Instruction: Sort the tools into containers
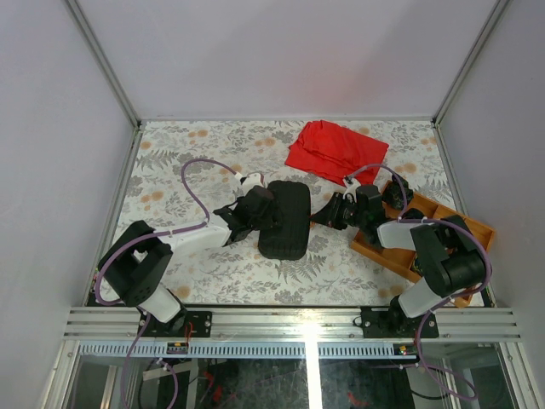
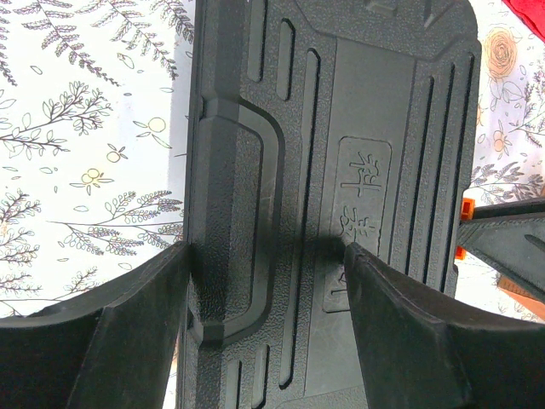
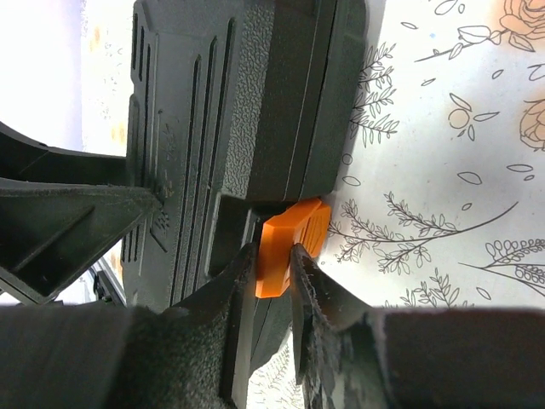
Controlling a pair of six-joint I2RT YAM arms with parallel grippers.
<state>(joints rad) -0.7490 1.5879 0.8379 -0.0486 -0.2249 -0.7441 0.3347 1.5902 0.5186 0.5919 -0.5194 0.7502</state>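
The black tool case (image 1: 285, 220) lies shut on the floral table, its ribbed lid (image 2: 341, 102) facing up. My left gripper (image 1: 255, 213) rests on the case's left part, open. One finger sits at the lid's left edge and the other on the lid itself (image 2: 266, 254). My right gripper (image 1: 328, 213) reaches in from the right. It is shut on the small orange latch (image 3: 294, 234) at the side of the case (image 3: 255, 102), with a finger pressed on each face (image 3: 272, 256). Dark items, most likely tools, show in the wooden tray at the right.
A crumpled red cloth (image 1: 334, 149) lies at the back right. A wooden tray (image 1: 473, 228) sits at the right edge, mostly under the right arm. Side walls close in the table on the left, the right and the back.
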